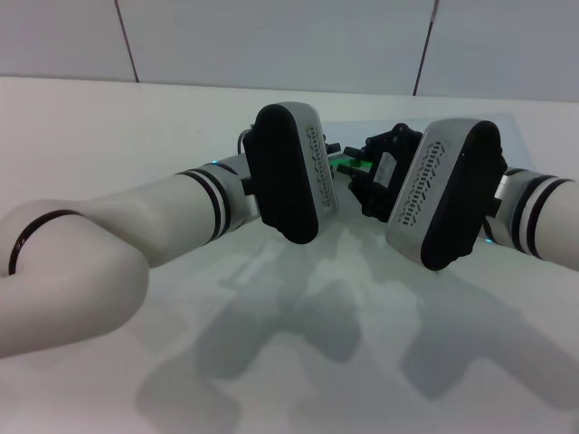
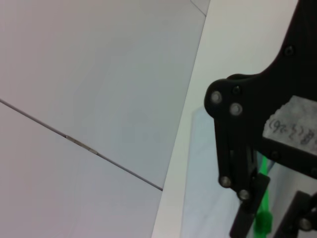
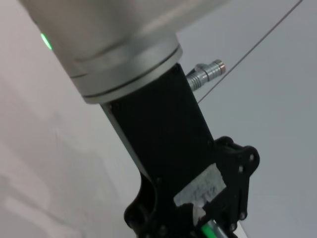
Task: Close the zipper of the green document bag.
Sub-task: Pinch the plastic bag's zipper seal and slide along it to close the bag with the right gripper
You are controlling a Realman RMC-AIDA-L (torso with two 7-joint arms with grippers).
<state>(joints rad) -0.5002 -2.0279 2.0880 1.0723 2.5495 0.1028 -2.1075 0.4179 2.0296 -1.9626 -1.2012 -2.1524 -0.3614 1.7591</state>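
Observation:
In the head view both arms meet at the table's far middle. The green document bag [image 1: 362, 131] lies flat there, pale and translucent, mostly covered by the arms. A short piece of its bright-green zipper [image 1: 346, 165] shows between the two wrists. My right gripper [image 1: 369, 185] is right at that strip. The left wrist view shows it close up as the right gripper [image 2: 270, 225], with the zipper [image 2: 263, 196] and its small green slider [image 2: 262, 223] beside it. My left gripper [image 3: 198, 223] shows in the right wrist view, down on the zipper [image 3: 214, 231]. In the head view it is hidden behind the left wrist housing [image 1: 285, 172].
The white table [image 1: 109, 127] stretches wide on the left and in front. A pale panelled wall [image 1: 271, 36] stands behind it. The two bulky wrist housings sit close together, with the right wrist housing [image 1: 443, 194] only a small gap from the left one.

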